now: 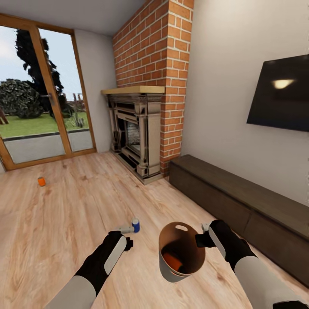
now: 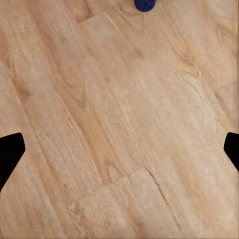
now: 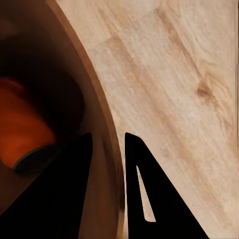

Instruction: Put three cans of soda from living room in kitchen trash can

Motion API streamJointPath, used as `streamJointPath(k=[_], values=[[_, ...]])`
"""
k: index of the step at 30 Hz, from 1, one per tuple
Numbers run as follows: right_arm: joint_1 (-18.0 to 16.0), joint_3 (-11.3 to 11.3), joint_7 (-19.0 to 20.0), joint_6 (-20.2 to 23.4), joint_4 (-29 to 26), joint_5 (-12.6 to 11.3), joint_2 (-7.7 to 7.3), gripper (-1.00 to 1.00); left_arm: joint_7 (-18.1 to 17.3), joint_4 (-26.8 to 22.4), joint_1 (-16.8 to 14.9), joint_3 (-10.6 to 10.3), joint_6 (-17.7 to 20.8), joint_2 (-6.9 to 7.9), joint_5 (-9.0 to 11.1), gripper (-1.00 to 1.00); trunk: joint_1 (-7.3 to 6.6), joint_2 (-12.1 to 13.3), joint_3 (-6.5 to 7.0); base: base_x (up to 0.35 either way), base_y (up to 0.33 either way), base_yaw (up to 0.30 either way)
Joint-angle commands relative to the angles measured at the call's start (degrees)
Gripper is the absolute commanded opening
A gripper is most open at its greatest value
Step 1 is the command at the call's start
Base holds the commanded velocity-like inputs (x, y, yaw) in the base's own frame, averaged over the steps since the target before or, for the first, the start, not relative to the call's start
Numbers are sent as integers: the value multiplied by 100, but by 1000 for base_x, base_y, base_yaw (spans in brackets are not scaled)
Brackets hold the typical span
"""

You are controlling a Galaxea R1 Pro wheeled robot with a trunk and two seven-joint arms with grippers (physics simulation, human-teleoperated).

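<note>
1. The right gripper (image 1: pixel 203 234) pinches the rim of the trash can (image 1: pixel 168 269) — in the right wrist view its two dark fingers (image 3: pixel 149 199) sit pressed on either side of the coppery wall (image 3: pixel 107 149), one inside, one outside.
2. The trash can hangs above the wood plank floor (image 1: pixel 64 214), tilted so its opening faces the head camera; an oval handle hole (image 1: pixel 182 227) shows near the far rim.
3. One orange soda can (image 1: pixel 174 261) lies on its side at the bottom of the bin; the right wrist view shows its orange body (image 3: pixel 20 134) and grey end against the dark inside.
4. The left gripper (image 1: pixel 129 234) is spread wide — in the left wrist view its two black fingertips (image 2: pixel 10 152) stand at opposite edges with bare floor (image 2: pixel 119 124) between them and nothing held.
5. The dark blue soda can (image 1: pixel 135 225) stands upright on the floor just beside the left gripper's tips, on its far side; in the left wrist view only a blue sliver (image 2: pixel 145 4) of it shows.
6. A second orange soda can (image 1: pixel 41 181) stands on the floor well apart from the arms, near the glass patio door (image 1: pixel 38 98).
7. Around them: a red-brick fireplace (image 1: pixel 141 124) with a wooden mantel, a wall TV (image 1: pixel 281 96), and a long dark low cabinet (image 1: pixel 240 201) along the wall below it.
</note>
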Motion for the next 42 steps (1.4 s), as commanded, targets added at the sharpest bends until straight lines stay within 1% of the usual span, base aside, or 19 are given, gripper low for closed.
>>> streamJointPath(k=[1,20,31,42], values=[[-3,-5,22,0,-3,-109,1,-100,-1,-2,0,0,0,0,1,100,0,0,1,344,72,-187],[-3,3,55,0,-3,-117,1,-100,-3,-18,0,0,-9,0,-2,100,0,0,3,344,42,-36],[-3,4,58,0,-3,-116,3,-100,-11,-19,0,0,-9,-6,10,100,0,0,13,305,63,-241],[-3,12,55,0,-3,-114,8,-100,-12,-22,0,0,-110,-7,18,100,0,0,13,43,9,-282]])
